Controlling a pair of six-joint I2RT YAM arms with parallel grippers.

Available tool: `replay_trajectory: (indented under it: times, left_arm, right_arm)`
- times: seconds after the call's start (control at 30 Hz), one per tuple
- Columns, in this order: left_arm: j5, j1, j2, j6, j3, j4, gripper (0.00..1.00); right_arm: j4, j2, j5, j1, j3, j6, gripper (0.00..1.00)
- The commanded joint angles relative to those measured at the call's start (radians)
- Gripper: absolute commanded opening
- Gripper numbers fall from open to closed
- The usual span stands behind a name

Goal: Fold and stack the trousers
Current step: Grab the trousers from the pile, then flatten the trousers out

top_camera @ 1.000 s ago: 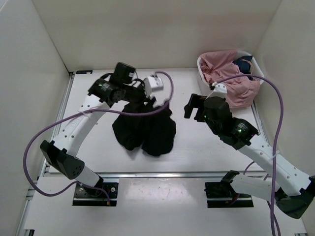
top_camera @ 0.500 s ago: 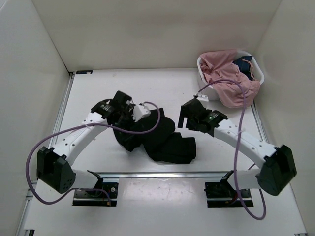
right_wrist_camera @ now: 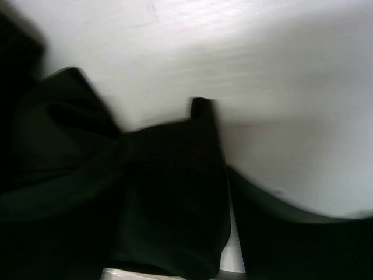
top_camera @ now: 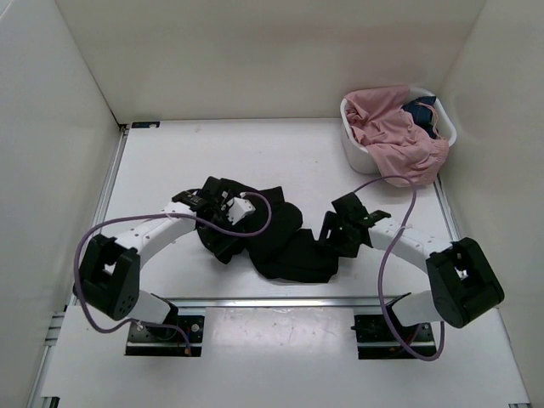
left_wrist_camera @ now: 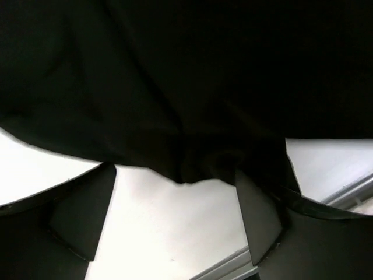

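Observation:
The black trousers [top_camera: 280, 238] lie crumpled in a heap on the white table, near its front edge. My left gripper [top_camera: 223, 202] is down at the heap's left part. In the left wrist view its fingers [left_wrist_camera: 81, 216] stand wide apart with bare table between them, and the black cloth [left_wrist_camera: 186, 87] hangs just beyond the tips. My right gripper [top_camera: 333, 231] is low at the heap's right end. In the right wrist view black cloth [right_wrist_camera: 145, 192] fills the space beside the right finger [right_wrist_camera: 291, 245]. The other finger is over the cloth, dark against it.
A white basket [top_camera: 353, 151] stands at the back right, holding pink clothing [top_camera: 391, 136] and a dark blue item [top_camera: 421, 110]. White walls enclose the table on the left, back and right. A metal rail [top_camera: 272, 300] runs along the front edge.
My left gripper let the lifted trousers go in mid-air, then came down to them. The trousers spread to the right. My right gripper came down from mid-air to the heap's right end.

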Motion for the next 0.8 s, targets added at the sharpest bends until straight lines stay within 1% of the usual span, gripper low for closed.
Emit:
replay_trajectory:
  times: [0.0, 0.03, 0.07, 0.1, 0.13, 0.17, 0.2, 0.27, 0.3, 0.33, 0.37, 0.4, 0.43, 0.5, 0.57, 0.6, 0.63, 0.67, 0.73, 0.77]
  left_arm:
    - [0.038, 0.003, 0.053, -0.018, -0.016, 0.088, 0.83]
    - [0.047, 0.003, 0.067, -0.029, -0.016, 0.088, 0.72]
    - [0.047, 0.003, 0.090, -0.029, -0.016, 0.088, 0.49]
    - [0.047, 0.003, 0.090, -0.029, -0.016, 0.088, 0.33]
    - [0.004, 0.003, 0.099, -0.029, -0.007, 0.088, 0.15]
    - [-0.013, 0.003, 0.099, -0.029, -0.007, 0.088, 0.15]
    - [-0.031, 0.003, 0.077, -0.029, 0.002, 0.088, 0.14]
    - [-0.091, 0.003, 0.041, -0.002, 0.031, 0.076, 0.14]
    - [-0.108, 0.003, 0.002, 0.011, 0.065, 0.067, 0.14]
    - [-0.122, 0.003, -0.015, 0.020, 0.086, 0.067, 0.14]
    - [-0.122, 0.003, -0.026, 0.030, 0.114, 0.033, 0.14]
    - [-0.134, 0.003, -0.026, 0.041, 0.173, 0.013, 0.14]
    - [-0.134, 0.003, -0.026, 0.052, 0.203, -0.005, 0.14]
    - [-0.134, 0.003, -0.026, 0.063, 0.253, -0.044, 0.14]
    - [-0.145, 0.003, -0.017, 0.063, 0.298, -0.044, 0.14]
    - [-0.145, 0.003, -0.017, 0.072, 0.307, -0.044, 0.14]
    - [-0.160, 0.003, -0.003, 0.072, 0.319, -0.053, 0.14]
    - [-0.172, 0.003, 0.009, 0.072, 0.320, -0.053, 0.14]
    - [-0.182, 0.003, 0.009, 0.072, 0.329, -0.053, 0.14]
    - [-0.191, 0.003, 0.009, 0.072, 0.329, -0.053, 0.14]
  right_arm:
    - [0.128, 0.056, -0.169, -0.007, -0.023, 0.012, 0.61]
    - [0.128, 0.066, -0.189, -0.018, -0.023, 0.012, 0.49]
    - [0.128, 0.067, -0.201, -0.029, -0.023, 0.012, 0.35]
    - [0.112, 0.077, -0.201, -0.029, -0.013, 0.012, 0.21]
    - [0.092, 0.064, -0.181, -0.046, -0.004, 0.012, 0.01]
    - [0.063, 0.047, -0.149, -0.071, 0.025, 0.001, 0.00]
    - [-0.023, -0.016, -0.099, -0.085, 0.046, -0.008, 0.00]
    - [-0.127, -0.106, 0.039, -0.124, 0.103, -0.022, 0.00]
    - [-0.181, -0.209, 0.117, -0.136, 0.181, -0.031, 0.00]
    - [-0.277, -0.260, 0.267, -0.145, 0.227, -0.031, 0.00]
    - [-0.313, -0.307, 0.333, -0.145, 0.281, -0.051, 0.00]
    - [-0.341, -0.391, 0.387, -0.145, 0.339, -0.090, 0.00]
    - [-0.356, -0.424, 0.421, -0.145, 0.456, -0.115, 0.00]
    - [-0.347, -0.486, 0.438, -0.145, 0.564, -0.206, 0.00]
    - [-0.289, -0.495, 0.402, -0.100, 0.685, -0.261, 0.00]
    - [-0.263, -0.495, 0.370, -0.080, 0.712, -0.307, 0.00]
    - [-0.238, -0.486, 0.342, -0.055, 0.738, -0.330, 0.00]
    - [-0.190, -0.458, 0.266, -0.009, 0.763, -0.342, 0.00]
    - [-0.142, -0.424, 0.222, 0.046, 0.825, -0.359, 0.00]
    - [-0.087, -0.386, 0.190, 0.080, 0.847, -0.371, 0.00]
